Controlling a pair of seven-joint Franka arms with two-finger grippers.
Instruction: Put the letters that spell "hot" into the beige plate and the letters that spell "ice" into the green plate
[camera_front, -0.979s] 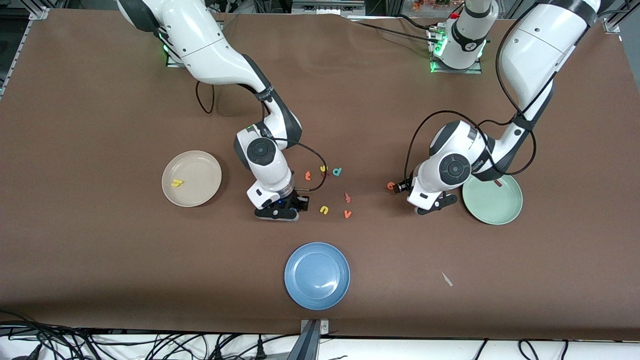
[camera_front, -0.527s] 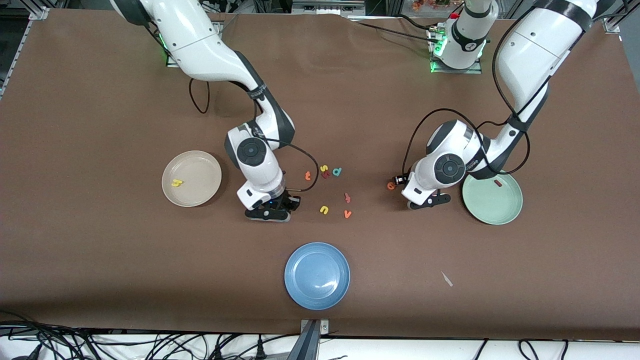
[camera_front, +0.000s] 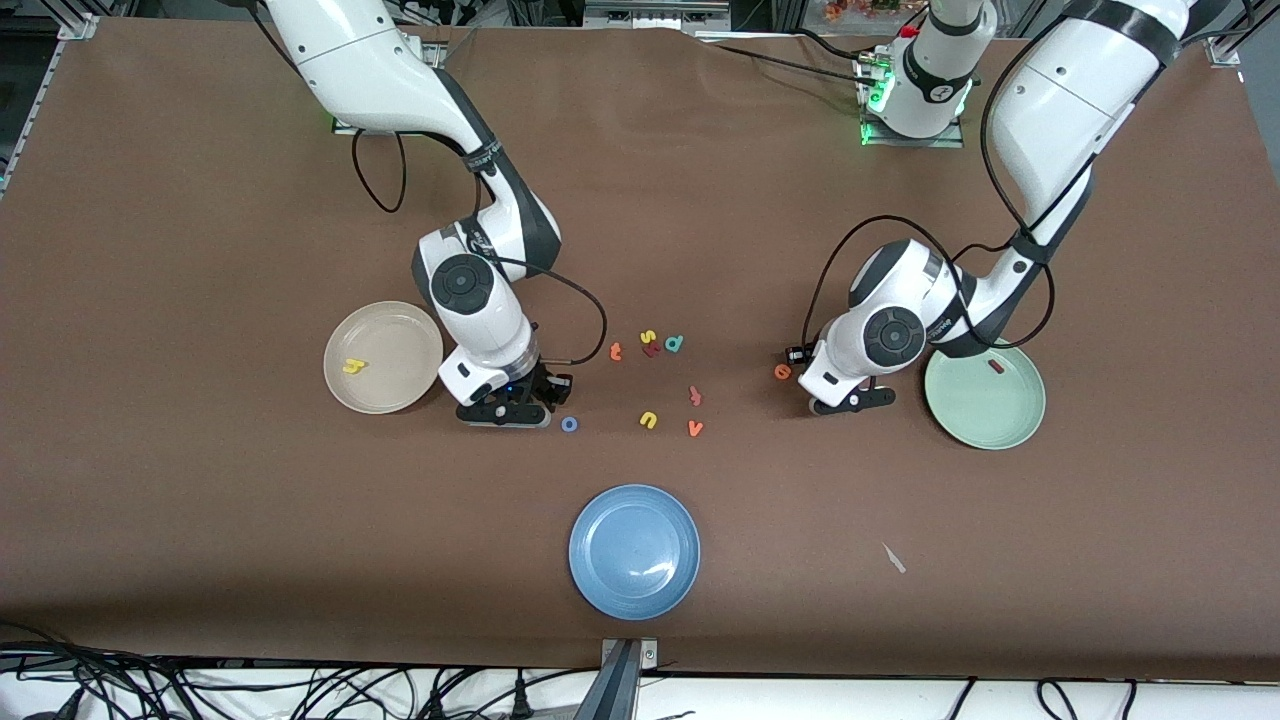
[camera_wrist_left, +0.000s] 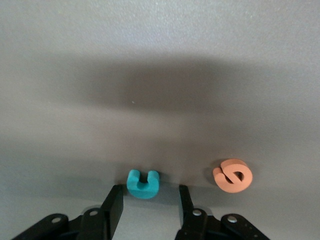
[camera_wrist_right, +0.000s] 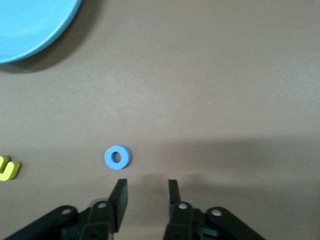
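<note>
The teal c (camera_wrist_left: 143, 183) lies on the table just at the tips of my left gripper (camera_wrist_left: 149, 197), which is open with a gap on each side of it. The orange e (camera_wrist_left: 232, 175) (camera_front: 782, 371) lies beside that gripper (camera_front: 840, 398). The green plate (camera_front: 985, 420) holds the dark red i (camera_front: 995, 367). My right gripper (camera_wrist_right: 146, 190) (camera_front: 505, 408) is open and empty, low over the table next to the beige plate (camera_front: 383, 390), which holds the yellow h (camera_front: 353, 366). The blue o (camera_wrist_right: 117, 157) (camera_front: 569, 424) lies free beside its fingers. The orange t (camera_front: 616, 351) lies mid-table.
Loose letters lie mid-table: a yellow s (camera_front: 648, 336), a teal d (camera_front: 675, 344), a yellow u (camera_front: 648, 419) and an orange v (camera_front: 695, 428). A blue plate (camera_front: 634, 551) sits nearer the front camera. A small white scrap (camera_front: 893, 558) lies toward the left arm's end.
My right gripper has slid toward the beige plate, and the blue o now shows on the table where it had been. My left gripper has shifted slightly toward the orange e.
</note>
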